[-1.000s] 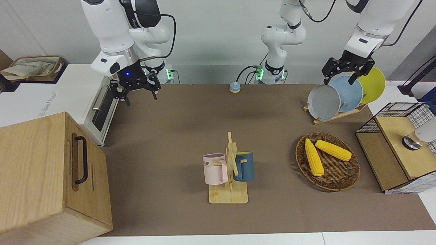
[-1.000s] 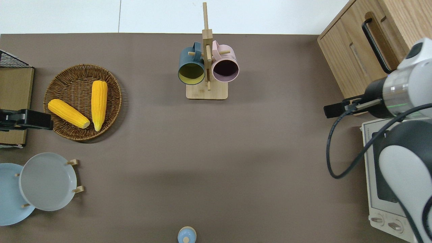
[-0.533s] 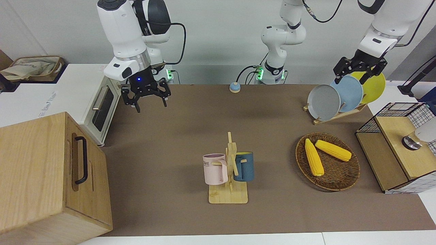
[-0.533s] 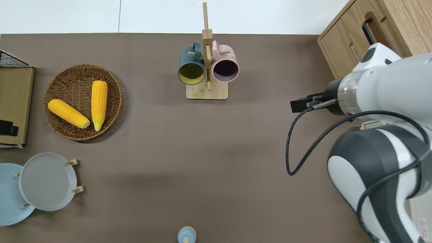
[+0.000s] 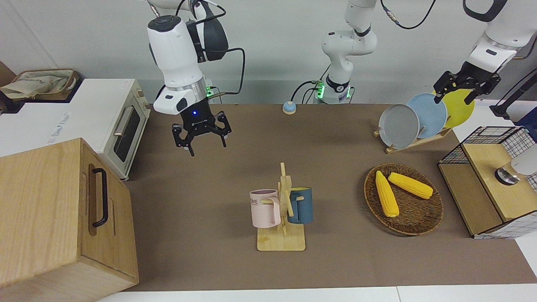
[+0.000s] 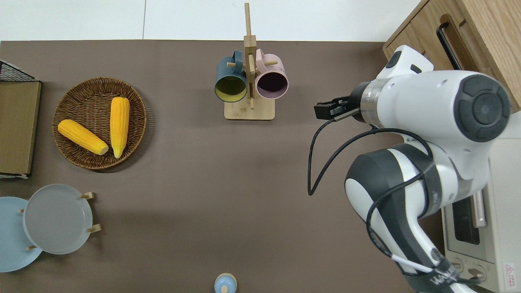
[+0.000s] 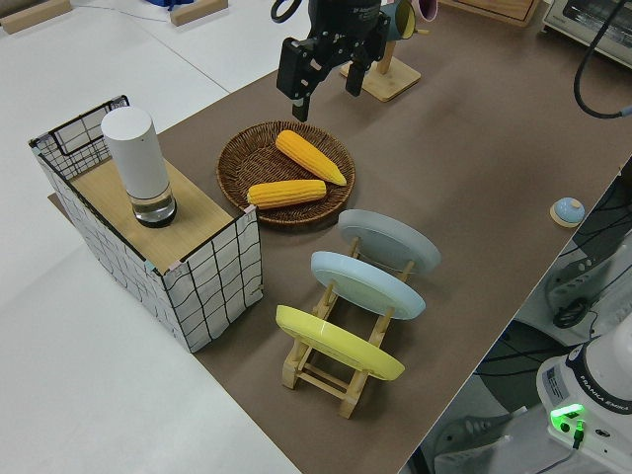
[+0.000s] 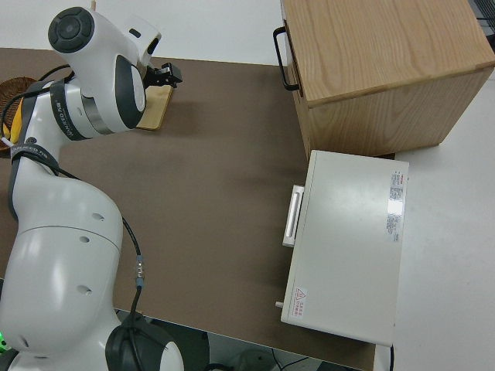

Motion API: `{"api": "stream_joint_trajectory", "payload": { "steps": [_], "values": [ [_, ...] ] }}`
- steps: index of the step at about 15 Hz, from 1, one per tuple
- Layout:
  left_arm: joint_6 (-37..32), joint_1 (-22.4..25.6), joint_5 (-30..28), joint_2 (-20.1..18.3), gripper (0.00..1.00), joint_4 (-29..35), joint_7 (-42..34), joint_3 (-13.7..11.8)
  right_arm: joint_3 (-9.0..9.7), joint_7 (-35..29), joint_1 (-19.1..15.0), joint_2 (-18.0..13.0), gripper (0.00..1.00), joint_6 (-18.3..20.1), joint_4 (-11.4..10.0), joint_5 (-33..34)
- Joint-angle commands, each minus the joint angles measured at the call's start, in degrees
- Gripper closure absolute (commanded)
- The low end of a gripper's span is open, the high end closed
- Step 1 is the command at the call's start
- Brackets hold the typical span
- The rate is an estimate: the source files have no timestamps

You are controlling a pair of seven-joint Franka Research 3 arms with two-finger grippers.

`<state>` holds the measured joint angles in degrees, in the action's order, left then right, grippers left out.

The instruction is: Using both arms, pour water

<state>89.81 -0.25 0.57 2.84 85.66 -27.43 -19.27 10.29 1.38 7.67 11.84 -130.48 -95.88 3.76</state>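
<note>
Front view had the right gripper (image 5: 202, 135) with its fingers spread wide and nothing between them, hanging in the air; by the overhead view it sat over bare mat, between the wooden cabinet (image 6: 456, 36) and the mug rack (image 6: 249, 110). The left gripper (image 5: 465, 86) was also splayed open and empty, up by the plate rack (image 5: 413, 140).

Moving outward: a pink mug (image 5: 265, 208) and a blue mug (image 5: 301, 205) hung by their handles on the rack's pegs, farther from the robots than mid-table, mouths toward the robots. A white cylinder bottle (image 7: 138, 163) stood upright on the wire-sided shelf (image 7: 148, 237) at the left arm's end (my guess for the water source, can't confirm).

Handling-wise, I'd guess the mugs are rigid, glossy and a bit slippery, probably breakable. Best hold looked like pinching the wall at the rim, then sliding the handle off its peg. The bottle seemed smooth and tippy, so mid-body.
</note>
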Motion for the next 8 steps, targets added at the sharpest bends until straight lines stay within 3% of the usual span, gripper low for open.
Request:
{"api": "stream_joint_trajectory", "payload": {
  "steps": [1, 4, 8],
  "values": [
    [2.2, 1.0, -0.7, 1.6, 0.01, -1.6, -5.1, -2.5, 1.93, 2.2, 0.2, 3.6, 0.013, -4.0, 1.8, 5.5],
    [4.7, 4.0, -1.4, 2.7, 0.01, -1.6, -8.2, -2.6, 2.63, 5.5, 1.6, 6.8, 0.013, -5.3, 4.7, 11.2],
    [9.2, 9.6, -6.9, 4.8, 0.01, -1.8, -14.5, -2.5, 3.51, 9.4, 2.4, 8.7, 0.013, -5.3, 7.7, 15.1]
  ]
}}
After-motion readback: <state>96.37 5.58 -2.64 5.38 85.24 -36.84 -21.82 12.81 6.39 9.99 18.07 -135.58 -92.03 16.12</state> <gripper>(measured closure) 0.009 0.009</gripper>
